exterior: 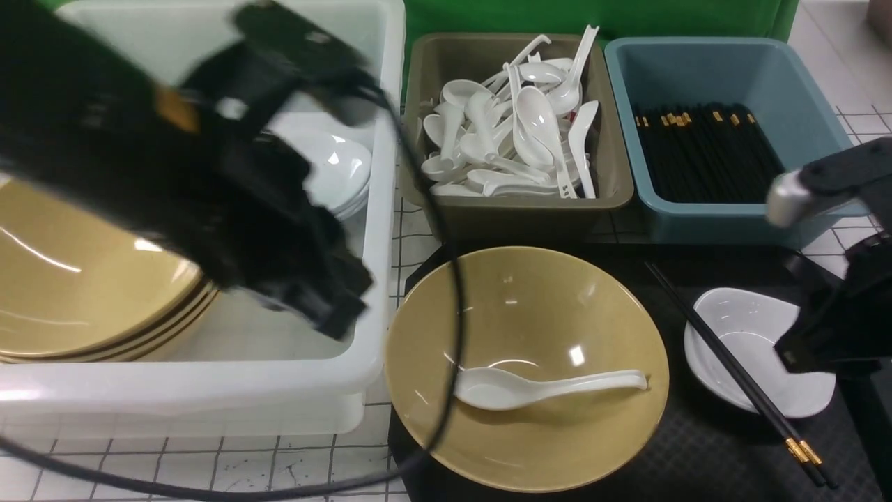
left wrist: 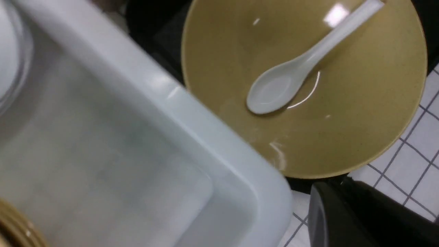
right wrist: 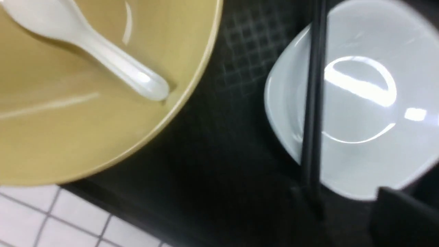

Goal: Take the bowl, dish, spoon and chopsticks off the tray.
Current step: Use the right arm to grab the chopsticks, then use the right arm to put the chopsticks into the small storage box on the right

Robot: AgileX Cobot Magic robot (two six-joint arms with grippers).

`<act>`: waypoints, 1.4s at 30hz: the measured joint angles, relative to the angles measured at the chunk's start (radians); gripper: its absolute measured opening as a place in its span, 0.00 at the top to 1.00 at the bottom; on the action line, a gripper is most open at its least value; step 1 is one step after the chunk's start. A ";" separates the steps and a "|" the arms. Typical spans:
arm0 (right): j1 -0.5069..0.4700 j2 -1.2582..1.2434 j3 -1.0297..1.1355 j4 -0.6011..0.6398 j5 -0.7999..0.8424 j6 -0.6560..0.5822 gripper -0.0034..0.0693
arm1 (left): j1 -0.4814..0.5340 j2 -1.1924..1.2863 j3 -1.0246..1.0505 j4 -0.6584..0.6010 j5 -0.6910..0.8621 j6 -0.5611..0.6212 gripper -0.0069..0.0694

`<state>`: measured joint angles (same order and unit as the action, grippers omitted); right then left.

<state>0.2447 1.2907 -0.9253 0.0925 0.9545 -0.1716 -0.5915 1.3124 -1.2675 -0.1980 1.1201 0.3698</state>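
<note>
The black tray (exterior: 697, 446) lies near and right, its far edge close under the olive bin of spoons (exterior: 516, 216) and the blue bin of chopsticks (exterior: 697, 216). The mustard-yellow bowl (exterior: 557, 293) fills the tray's left part. Its left rim is just beside the right wall of the white tub (exterior: 380, 209), so little room shows on that side. The white soup spoon (exterior: 536, 387) lies inside the bowl, scoop to the left and handle to the right. A strip of bare tray separates the bowl from the small white dish (exterior: 746, 328) on the right. The black chopsticks (exterior: 725, 359) rest across the dish's left edge, gold-banded ends nearest. The right gripper (exterior: 808, 348) hangs over the dish's right side, to the right of the chopsticks; its jaws are half open. The left gripper (exterior: 338, 314), blurred and closed on nothing, is over the tub's near right corner, left of the bowl.
</note>
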 joint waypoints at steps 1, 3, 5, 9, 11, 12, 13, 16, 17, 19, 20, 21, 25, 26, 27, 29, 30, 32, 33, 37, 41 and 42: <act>0.000 0.026 0.000 0.000 -0.015 -0.007 0.40 | -0.023 0.029 -0.007 0.006 -0.010 0.001 0.92; 0.000 0.088 -0.001 -0.001 -0.052 -0.016 0.32 | -0.054 0.066 -0.011 0.015 -0.039 0.002 0.92; 0.001 0.135 -0.009 -0.001 -0.081 -0.017 0.28 | -0.064 0.093 -0.012 0.016 -0.060 0.002 0.92; 0.002 0.229 -0.035 -0.008 -0.131 -0.017 0.26 | -0.068 0.139 -0.012 0.022 -0.097 0.002 0.92; 0.002 0.278 -0.051 -0.014 -0.150 -0.017 0.26 | -0.068 0.151 -0.012 0.032 -0.106 0.002 0.92; 0.002 0.305 -0.060 -0.017 -0.158 -0.017 0.27 | -0.068 0.158 -0.012 0.036 -0.112 0.002 0.92; 0.002 0.309 -0.061 -0.017 -0.158 -0.017 0.27 | -0.068 0.159 -0.012 0.036 -0.112 0.002 0.92; 0.003 0.358 -0.076 -0.027 -0.164 -0.016 0.31 | -0.068 0.162 -0.012 0.039 -0.117 0.002 0.92; 0.003 0.375 -0.078 -0.033 -0.169 -0.014 0.33 | -0.068 0.162 -0.012 0.039 -0.119 0.002 0.92; 0.003 0.397 -0.083 -0.039 -0.178 -0.003 0.37 | -0.068 0.162 -0.012 0.040 -0.124 0.002 0.92; 0.003 0.405 -0.086 -0.041 -0.181 0.007 0.40 | -0.068 0.162 -0.012 0.040 -0.125 0.002 0.92; 0.003 0.408 -0.087 -0.041 -0.181 0.010 0.41 | -0.068 0.162 -0.012 0.041 -0.126 0.002 0.92; 0.003 0.420 -0.090 -0.042 -0.176 0.016 0.57 | -0.068 0.162 -0.012 0.042 -0.132 0.002 0.92; 0.003 0.420 -0.092 -0.042 -0.172 0.017 0.60 | -0.068 0.162 -0.012 0.042 -0.133 0.002 0.92; 0.003 0.421 -0.099 -0.042 -0.161 0.017 0.68 | -0.068 0.162 -0.012 0.042 -0.135 0.002 0.92; 0.004 0.421 -0.110 -0.042 -0.138 0.017 0.75 | -0.068 0.162 -0.012 0.042 -0.141 0.002 0.92; 0.005 0.416 -0.117 -0.042 -0.120 0.015 0.75 | -0.068 0.162 -0.012 0.043 -0.144 0.002 0.92; 0.005 0.387 -0.139 -0.042 -0.062 0.000 0.75 | -0.068 0.162 -0.012 0.042 -0.155 0.002 0.92; 0.005 0.370 -0.148 -0.042 -0.034 -0.009 0.75 | -0.068 0.162 -0.012 0.042 -0.163 0.002 0.92; 0.005 0.268 -0.217 -0.042 0.053 -0.050 0.75 | -0.068 0.163 -0.017 0.040 -0.241 -0.006 0.92; -0.010 0.232 -0.333 -0.041 0.053 -0.061 0.75 | -0.068 0.195 -0.081 0.040 -0.344 -0.032 0.92; -0.020 0.232 -0.374 -0.041 0.038 -0.061 0.75 | -0.068 0.209 -0.115 0.041 -0.365 -0.036 0.92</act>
<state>0.2250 1.5227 -1.2992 0.0510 0.9926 -0.2326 -0.6590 1.5218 -1.3824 -0.1574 0.7550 0.3337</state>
